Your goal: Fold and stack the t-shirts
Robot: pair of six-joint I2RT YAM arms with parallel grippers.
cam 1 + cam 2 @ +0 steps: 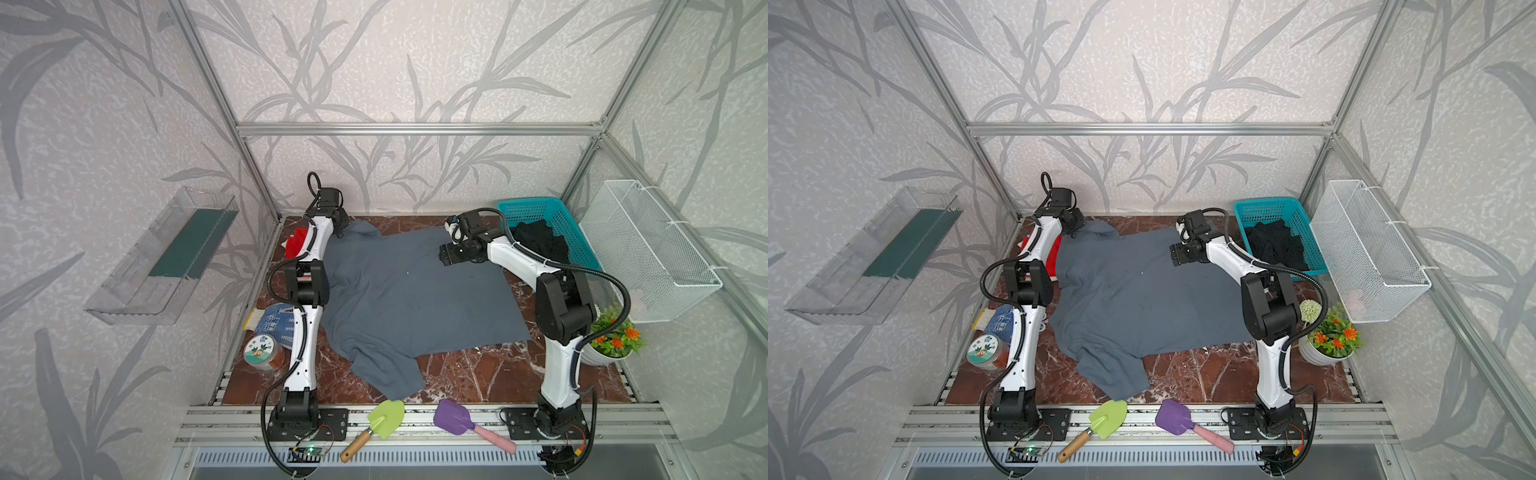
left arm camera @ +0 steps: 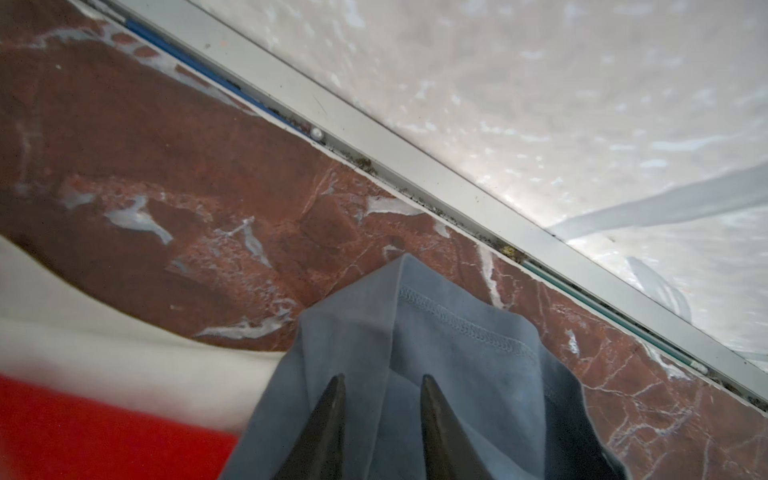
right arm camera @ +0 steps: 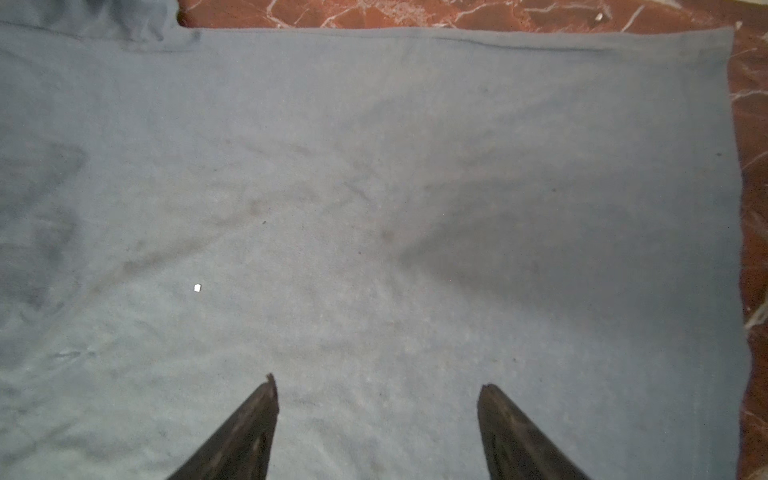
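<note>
A slate grey-blue t-shirt (image 1: 415, 299) (image 1: 1142, 299) lies spread flat over the middle of the marble table. My left gripper (image 1: 341, 232) (image 2: 382, 378) is at its far-left sleeve (image 2: 457, 340). The jaws stand narrow around a raised fold of that cloth; whether they pinch it does not show. My right gripper (image 1: 442, 255) (image 3: 378, 380) hovers open over the shirt's far-right part (image 3: 374, 187), holding nothing. A red t-shirt (image 1: 296, 245) (image 2: 104, 432) lies at the far left, partly behind the left arm. A black t-shirt (image 1: 540, 241) sits in the teal basket (image 1: 528, 205).
A dotted glove (image 1: 276, 322) and a round jar (image 1: 262, 353) lie at the left edge. A green trowel (image 1: 386, 417) and a purple scoop (image 1: 453, 415) rest on the front rail. A potted plant (image 1: 611, 340) and a white wire basket (image 1: 648, 249) stand at the right.
</note>
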